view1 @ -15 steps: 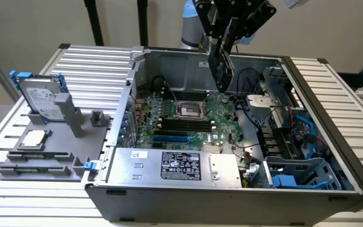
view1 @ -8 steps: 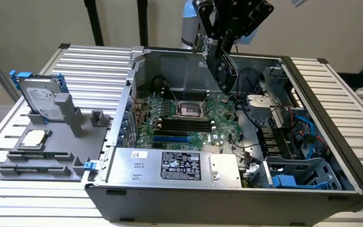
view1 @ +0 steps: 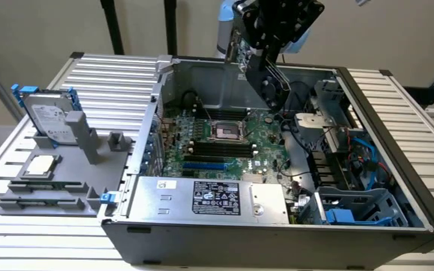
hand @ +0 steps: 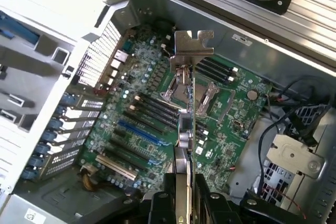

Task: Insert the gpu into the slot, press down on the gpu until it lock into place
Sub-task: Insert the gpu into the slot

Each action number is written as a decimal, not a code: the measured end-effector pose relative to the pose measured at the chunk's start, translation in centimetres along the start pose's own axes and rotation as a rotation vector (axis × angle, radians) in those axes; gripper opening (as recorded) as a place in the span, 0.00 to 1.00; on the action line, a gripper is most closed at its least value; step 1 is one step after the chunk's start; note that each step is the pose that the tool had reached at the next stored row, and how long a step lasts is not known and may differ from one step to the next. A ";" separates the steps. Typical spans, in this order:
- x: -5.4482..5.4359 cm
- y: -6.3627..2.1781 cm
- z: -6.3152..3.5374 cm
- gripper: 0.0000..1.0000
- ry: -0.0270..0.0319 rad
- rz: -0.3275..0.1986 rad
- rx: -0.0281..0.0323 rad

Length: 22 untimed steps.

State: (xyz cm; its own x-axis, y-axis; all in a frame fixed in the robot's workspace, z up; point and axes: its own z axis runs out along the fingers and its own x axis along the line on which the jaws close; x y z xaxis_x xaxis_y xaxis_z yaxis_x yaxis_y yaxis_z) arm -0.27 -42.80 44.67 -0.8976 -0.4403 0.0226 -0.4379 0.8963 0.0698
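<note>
Evidently the gripper (hand: 184,200) clamps the gpu (view1: 267,84) edge-down in the exterior view's upper middle, well above the slot (view1: 203,166), probably to align it.

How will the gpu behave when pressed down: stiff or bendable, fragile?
Probably stiff: the gpu juts straight from the end effector without sagging. Being thin, it likely tolerates little sideways force. Its metal bracket probably adds weight at one end.
</note>
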 end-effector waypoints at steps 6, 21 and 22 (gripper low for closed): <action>0.0 -0.01 0.14 0.26 -0.0166 -0.110 0.0143; 0.0 -0.04 0.61 0.26 -0.0484 -0.385 0.0442; 0.0 -0.04 0.66 0.26 -0.0495 -0.404 0.0454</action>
State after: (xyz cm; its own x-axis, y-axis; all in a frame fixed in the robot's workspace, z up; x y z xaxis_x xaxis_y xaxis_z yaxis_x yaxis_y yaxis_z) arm -0.27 -42.80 44.01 -0.6537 -0.7554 -0.0457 -0.7566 0.6536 0.0191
